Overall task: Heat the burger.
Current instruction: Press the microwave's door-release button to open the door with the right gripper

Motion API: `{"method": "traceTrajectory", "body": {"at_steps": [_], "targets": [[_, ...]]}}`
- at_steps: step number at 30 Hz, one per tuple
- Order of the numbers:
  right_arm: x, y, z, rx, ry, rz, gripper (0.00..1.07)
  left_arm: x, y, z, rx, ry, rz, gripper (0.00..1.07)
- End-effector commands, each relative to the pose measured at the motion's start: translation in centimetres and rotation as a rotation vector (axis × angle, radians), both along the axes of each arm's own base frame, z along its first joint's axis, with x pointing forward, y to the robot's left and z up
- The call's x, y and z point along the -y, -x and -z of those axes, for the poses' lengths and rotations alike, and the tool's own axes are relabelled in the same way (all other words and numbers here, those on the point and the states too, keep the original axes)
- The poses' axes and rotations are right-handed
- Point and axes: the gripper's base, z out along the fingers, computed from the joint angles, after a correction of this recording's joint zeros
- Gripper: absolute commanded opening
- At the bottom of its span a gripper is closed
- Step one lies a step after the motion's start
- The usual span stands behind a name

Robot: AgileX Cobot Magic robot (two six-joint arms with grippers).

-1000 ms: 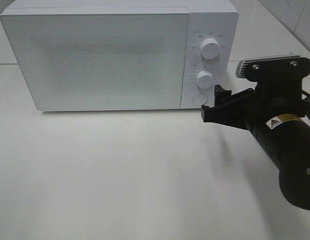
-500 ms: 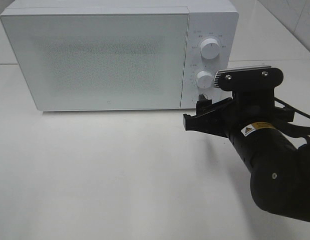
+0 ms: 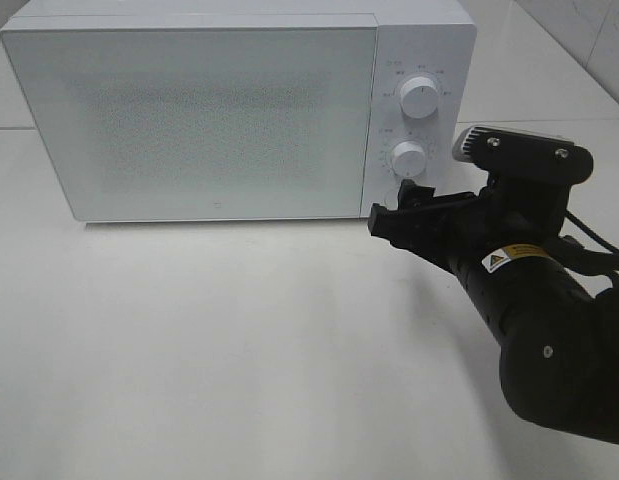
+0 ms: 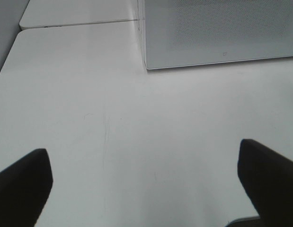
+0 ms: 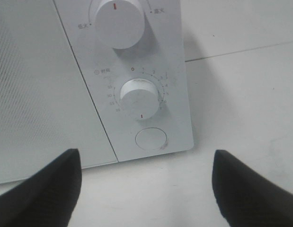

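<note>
On the left, our left tool (image 4: 146, 184) hangs high over the bare white counter (image 3: 189, 350), its two fingers spread wide with nothing between them; we judge it is parked there to keep clear of the microwave (image 3: 189, 110). The microwave stands at the back of the counter with its frosted door (image 3: 199, 115) shut. The burger shows in none of our views: it is not on the visible counter or in either tool, and we cannot tell whether it sits behind the door. To the right of the door is the control panel, with the upper knob (image 5: 118, 21), the timer knob (image 5: 138, 98) and the round button (image 5: 151, 138) below them. Our right tool (image 3: 399, 208) is empty, with its fingers apart, and sits just in front of that lowest button, probably lined up to press it or work the dial. The right arm (image 3: 549, 340) reaches in from the lower right, with its wrist angled up and leftward toward the panel.
</note>
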Motion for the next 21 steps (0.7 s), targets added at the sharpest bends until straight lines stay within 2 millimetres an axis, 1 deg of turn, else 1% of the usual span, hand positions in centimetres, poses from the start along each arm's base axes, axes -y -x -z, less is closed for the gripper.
{"method": "traceTrajectory", "body": {"at_steps": [1,2,3,5,6,7,8,9,10,11,12,13,14,15,16,17,18,19,20,21], "targets": [[-0.31,-0.11,-0.28,0.013,-0.140,0.031,0.73,0.00,0.21,-0.04,0.028,0.005,-0.004,1.00],[-0.31,-0.11,-0.28,0.013,-0.191,0.045,0.72,0.00,0.21,-0.04,0.028,0.005,-0.004,1.00],[-0.31,-0.11,-0.28,0.013,-0.191,0.045,0.72,0.00,0.21,-0.04,0.028,0.005,-0.004,1.00],[-0.31,-0.11,-0.28,0.012,-0.425,0.109,0.66,0.00,0.21,-0.04,0.028,0.005,-0.004,1.00],[-0.31,-0.11,-0.28,0.012,-0.425,0.109,0.66,0.00,0.21,-0.04,0.028,0.005,-0.004,1.00],[-0.31,-0.11,-0.27,0.010,-0.481,0.124,0.65,0.00,0.21,-0.04,0.028,0.005,-0.004,1.00],[-0.31,-0.11,-0.27,0.010,-0.622,0.163,0.60,0.00,0.21,-0.04,0.028,0.005,-0.004,1.00],[-0.31,-0.11,-0.27,0.010,-0.622,0.163,0.60,0.00,0.21,-0.04,0.028,0.005,-0.004,1.00],[-0.31,-0.11,-0.27,0.009,-0.690,0.182,0.58,0.00,0.21,-0.04,0.028,0.005,-0.004,1.00],[-0.31,-0.11,-0.27,0.008,-0.810,0.214,0.52,0.00,0.21,-0.04,0.028,0.005,-0.004,1.00],[-0.31,-0.11,-0.27,0.008,-0.810,0.214,0.52,0.00,0.21,-0.04,0.028,0.005,-0.004,1.00],[-0.31,-0.11,-0.27,0.008,-0.897,0.238,0.45,0.00,0.21,-0.04,0.028,0.005,-0.004,1.00],[-0.31,-0.11,-0.27,0.008,-0.930,0.247,0.42,0.00,0.21,-0.04,0.028,0.005,-0.004,1.00],[-0.31,-0.11,-0.27,0.008,-0.930,0.247,0.42,0.00,0.21,-0.04,0.028,0.005,-0.004,1.00],[-0.33,-0.09,-0.21,-0.001,-0.997,0.267,0.35,0.00,0.21,-0.04,0.028,0.005,-0.004,1.00],[-0.35,-0.08,-0.15,-0.008,-1.022,0.276,0.31,0.00,0.21,-0.04,0.028,0.005,-0.004,1.00],[-0.35,-0.08,-0.15,-0.008,-1.022,0.276,0.31,0.00,0.21,-0.04,0.028,0.005,-0.004,1.00],[-0.39,-0.05,-0.08,-0.018,-1.063,0.288,0.23,0.00,0.21,-0.04,0.028,0.005,-0.004,1.00],[-0.39,-0.05,-0.08,-0.018,-1.063,0.288,0.23,0.00,0.21,-0.04,0.028,0.005,-0.004,1.00],[-0.44,-0.03,0.02,-0.031,-1.085,0.296,0.19,0.00,0.21,-0.04,0.028,0.005,-0.004,1.00]]}}
